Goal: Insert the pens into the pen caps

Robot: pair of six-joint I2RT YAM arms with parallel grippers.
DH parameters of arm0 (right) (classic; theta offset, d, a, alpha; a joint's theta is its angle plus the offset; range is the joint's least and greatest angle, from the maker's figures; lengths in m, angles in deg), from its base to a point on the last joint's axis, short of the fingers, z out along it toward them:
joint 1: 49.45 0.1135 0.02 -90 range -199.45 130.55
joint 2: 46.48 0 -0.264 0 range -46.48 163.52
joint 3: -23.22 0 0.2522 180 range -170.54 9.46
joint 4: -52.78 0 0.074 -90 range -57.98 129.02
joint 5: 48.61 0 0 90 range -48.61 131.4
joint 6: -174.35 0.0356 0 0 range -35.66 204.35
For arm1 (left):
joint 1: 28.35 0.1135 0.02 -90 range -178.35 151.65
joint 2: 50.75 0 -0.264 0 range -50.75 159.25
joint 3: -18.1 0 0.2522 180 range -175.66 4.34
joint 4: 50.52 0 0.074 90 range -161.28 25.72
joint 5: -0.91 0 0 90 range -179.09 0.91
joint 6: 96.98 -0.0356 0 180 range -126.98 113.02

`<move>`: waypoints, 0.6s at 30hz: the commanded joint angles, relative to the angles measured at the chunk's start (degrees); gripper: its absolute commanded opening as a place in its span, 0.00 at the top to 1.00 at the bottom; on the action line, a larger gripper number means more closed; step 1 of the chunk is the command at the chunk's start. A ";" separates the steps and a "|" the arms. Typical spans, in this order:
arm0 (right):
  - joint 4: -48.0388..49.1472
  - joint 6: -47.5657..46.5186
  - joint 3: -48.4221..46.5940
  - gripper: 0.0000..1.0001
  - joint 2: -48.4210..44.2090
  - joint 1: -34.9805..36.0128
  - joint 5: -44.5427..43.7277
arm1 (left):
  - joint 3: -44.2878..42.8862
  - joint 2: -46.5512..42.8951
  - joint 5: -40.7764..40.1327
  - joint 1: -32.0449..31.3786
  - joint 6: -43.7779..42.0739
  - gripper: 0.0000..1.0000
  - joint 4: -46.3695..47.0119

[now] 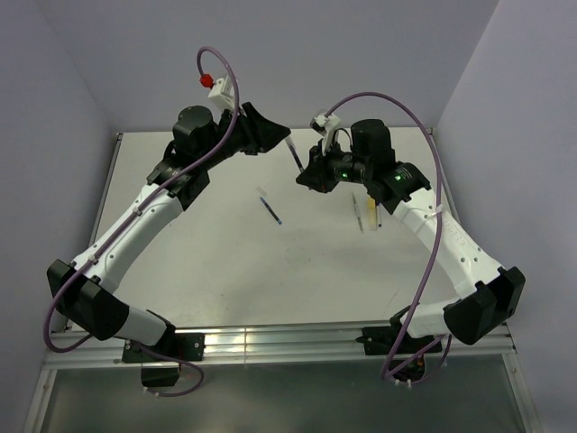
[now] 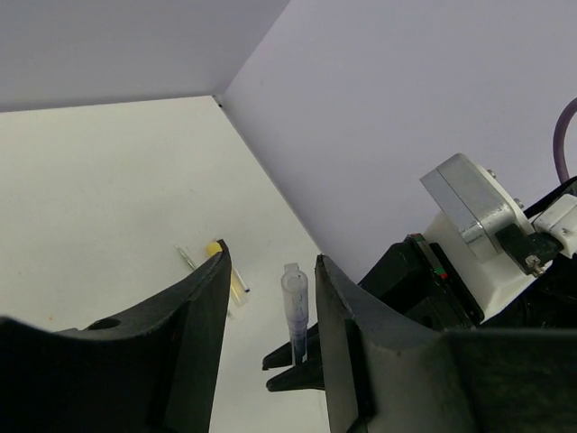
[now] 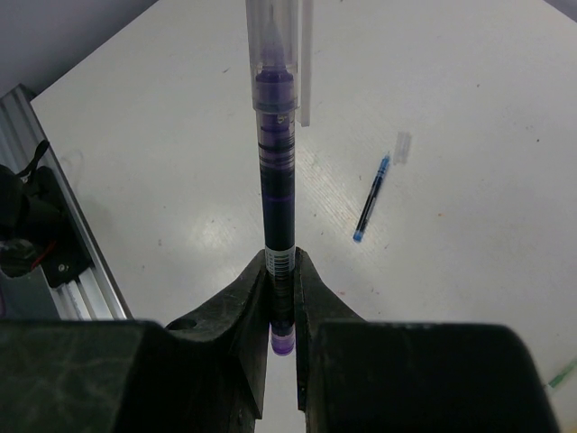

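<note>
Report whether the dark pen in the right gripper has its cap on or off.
On: the clear plastic cap sleeves the tip of the dark blue pen clamped in the right gripper. Fully seated? Cannot tell.

One dark pen (image 3: 275, 180), one blue pen (image 3: 370, 198), one pale pen (image 1: 360, 216), and seemingly three caps (image 3: 273, 54)

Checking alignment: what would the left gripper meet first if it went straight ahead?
Probably the dark pen with translucent cap, held by the right gripper; it stands in line between the open fingers, though depth is unclear.
</note>
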 commanded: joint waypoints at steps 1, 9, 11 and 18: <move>2.30 -0.53 -2.63 1.00 -0.18 0.69 -1.41 | -1.93 -0.01 1.99 -0.07 3.47 0.54 1.34; 2.04 -0.71 -3.25 1.00 0.53 1.39 -1.76 | -1.05 0.69 3.13 -0.77 4.87 0.56 3.54; 1.86 -0.79 -3.42 1.00 0.70 1.48 -1.67 | -0.70 0.69 3.31 -0.86 5.05 0.57 3.71; 1.69 -1.14 -3.16 1.00 0.26 1.65 -1.23 | 0.88 0.34 4.97 -1.30 5.31 0.89 5.12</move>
